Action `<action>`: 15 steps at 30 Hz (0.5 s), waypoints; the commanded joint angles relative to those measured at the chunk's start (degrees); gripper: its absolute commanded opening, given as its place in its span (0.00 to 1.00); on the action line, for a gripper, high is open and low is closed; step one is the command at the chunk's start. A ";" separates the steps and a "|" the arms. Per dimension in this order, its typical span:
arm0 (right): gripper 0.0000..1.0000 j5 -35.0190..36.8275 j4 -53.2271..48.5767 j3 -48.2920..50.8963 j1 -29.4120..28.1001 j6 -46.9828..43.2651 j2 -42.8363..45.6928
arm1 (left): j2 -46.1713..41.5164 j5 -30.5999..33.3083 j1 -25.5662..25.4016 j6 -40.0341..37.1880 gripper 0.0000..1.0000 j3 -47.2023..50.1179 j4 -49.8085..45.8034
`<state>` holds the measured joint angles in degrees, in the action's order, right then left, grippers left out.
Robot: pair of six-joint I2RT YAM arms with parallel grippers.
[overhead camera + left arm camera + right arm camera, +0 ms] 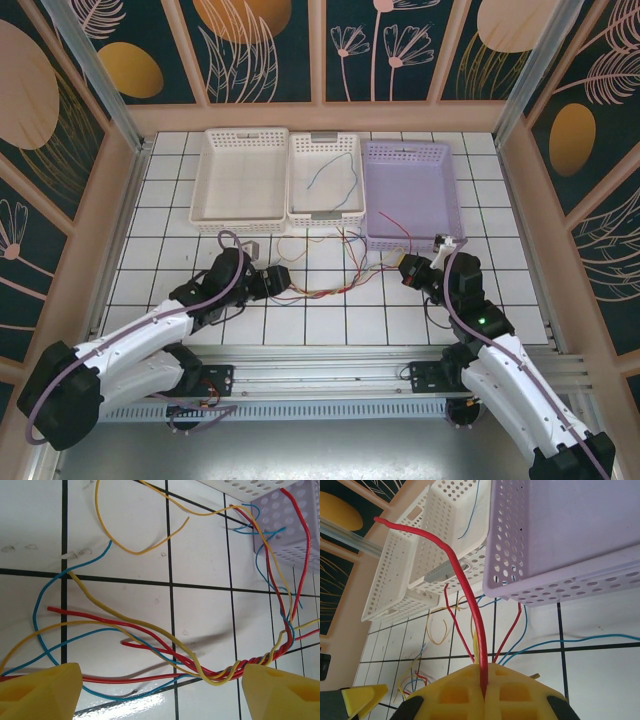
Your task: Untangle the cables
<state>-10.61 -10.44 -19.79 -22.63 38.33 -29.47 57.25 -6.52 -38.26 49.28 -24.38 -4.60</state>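
Observation:
The cables (pixel 330 288) lie as a tangle of thin red, yellow and blue wires on the tiled table between my two grippers. In the left wrist view they twist into one rope (pixel 250 665) near the right finger, and loose ends fan out to the left. My left gripper (pixel 162 695) is open, its yellow fingers (pixel 42 690) wide apart over the wires. My right gripper (pixel 485 692) is shut on a red cable (pixel 465 580) that rises stiffly out of the closed fingers. Other red, yellow and blue strands run under it toward the purple basket.
Three baskets stand in a row at the back: a large white basket (pixel 245 175), a smaller white basket (pixel 350 165) holding a blue wire, and a purple basket (pixel 410 190). Some wires reach the purple basket's front wall (pixel 570 587). Wooden walls enclose the table.

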 commanded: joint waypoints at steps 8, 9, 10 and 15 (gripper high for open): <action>0.00 -1.25 3.84 -0.16 -1.31 0.71 0.55 | 6.53 -0.86 -1.59 1.52 0.74 -1.16 4.76; 0.00 -1.17 3.89 -0.16 -1.42 0.70 0.71 | 7.09 -0.64 -1.71 1.52 0.72 -1.36 4.90; 0.00 -1.01 4.01 -0.16 -1.51 0.63 0.67 | 7.54 -0.53 -1.77 1.43 0.69 -1.64 4.87; 0.00 -1.21 5.04 0.43 -2.27 0.66 0.71 | 9.51 0.45 -2.08 0.91 0.55 -2.71 5.23</action>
<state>-10.66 -8.82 -19.77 -24.12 38.50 -29.41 66.02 -6.85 -39.99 50.76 -25.36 -1.30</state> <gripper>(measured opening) 0.042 0.571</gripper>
